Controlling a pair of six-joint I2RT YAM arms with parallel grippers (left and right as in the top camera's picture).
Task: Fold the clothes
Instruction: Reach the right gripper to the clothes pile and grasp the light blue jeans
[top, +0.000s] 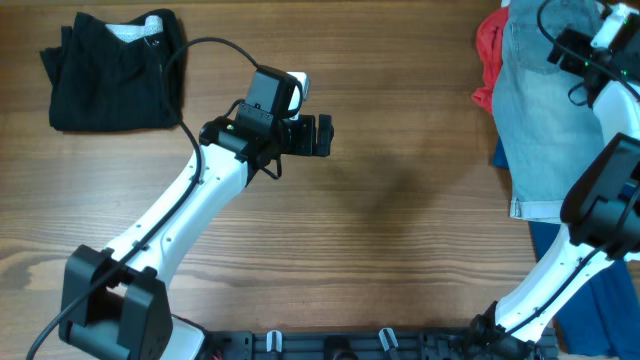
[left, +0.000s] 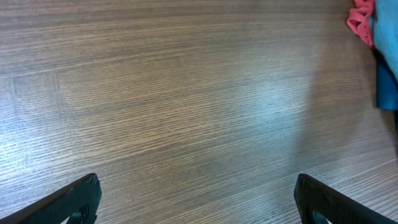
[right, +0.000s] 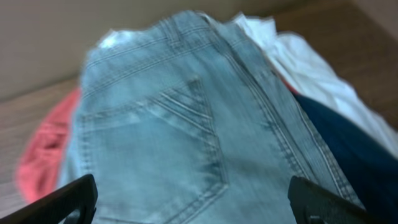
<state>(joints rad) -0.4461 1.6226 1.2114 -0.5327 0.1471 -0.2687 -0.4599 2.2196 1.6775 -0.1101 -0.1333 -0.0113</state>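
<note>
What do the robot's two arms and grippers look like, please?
Both the left arm and right arm have smooth white tubular links joined by chunky black joints. A thin black cable loops out from the left arm's wrist, and similar black wiring curls by the right wrist. The left gripper and right gripper have two black fingers each. No lettering is readable.

Your left arm (top: 185, 205) has white links and black joints, and it rises from a blocky black base (top: 115, 310). A thin black cable (top: 212, 41) arcs to its wrist, where a white camera (top: 295, 88) sits on a black housing. Your left gripper (top: 322, 135) is black all over. Your right arm (top: 548, 275) matches it, with white links and a bulky black elbow (top: 608, 190). In both wrist views your fingers (left: 71, 202) show as matte black wedges with angular tips.
</note>
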